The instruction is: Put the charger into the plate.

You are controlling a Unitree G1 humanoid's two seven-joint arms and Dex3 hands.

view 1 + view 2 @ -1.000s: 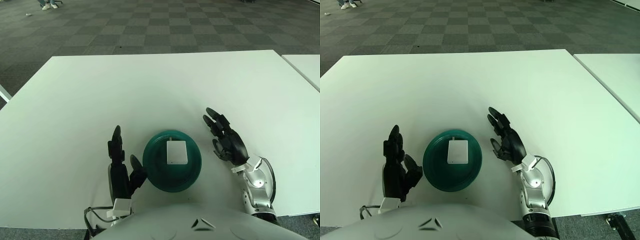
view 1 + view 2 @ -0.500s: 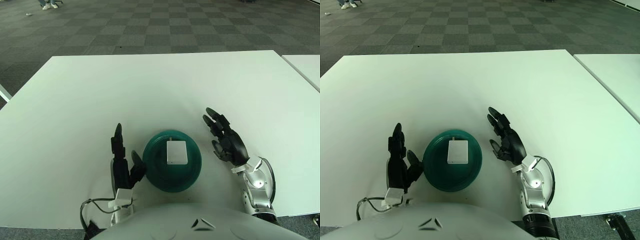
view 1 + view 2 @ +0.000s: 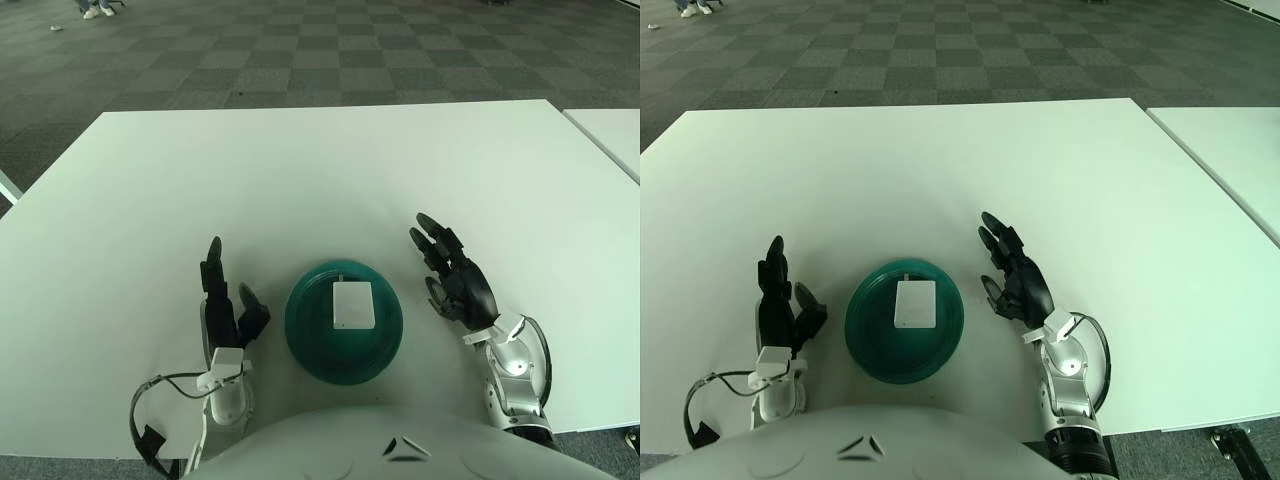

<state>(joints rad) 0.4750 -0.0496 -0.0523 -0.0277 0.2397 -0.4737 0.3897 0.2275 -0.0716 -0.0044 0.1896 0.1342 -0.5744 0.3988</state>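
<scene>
The white charger (image 3: 352,304) is lying flat inside the green plate (image 3: 312,345), a little right of the plate's middle and near its upper part. The plate is sitting on the white table (image 3: 300,180), in the lower middle of the frame. The left hand (image 3: 224,310) is showing at the lower left of the plate, and it is holding nothing, with its fingers (image 3: 212,262) pointing up toward the top of the frame and its thumb sticking out toward the plate. A second ago this hand was right next to the plate's left rim; now it is sliding away to the left, so a strip of bare table is showing between the thumb and the plate. Its wrist and a loop of black cable (image 3: 150,400) are also showing more at the bottom left than before. The right hand (image 3: 452,282) is showing to the right of the plate, apart from it, with its fingers spread loosely and gripping nothing. It is staying in almost the same spot as a second ago. The charger and the plate are not moving either. Beyond the table, in the top of the frame, a grey checkered carpet (image 3: 300,50) is covering the floor.
</scene>
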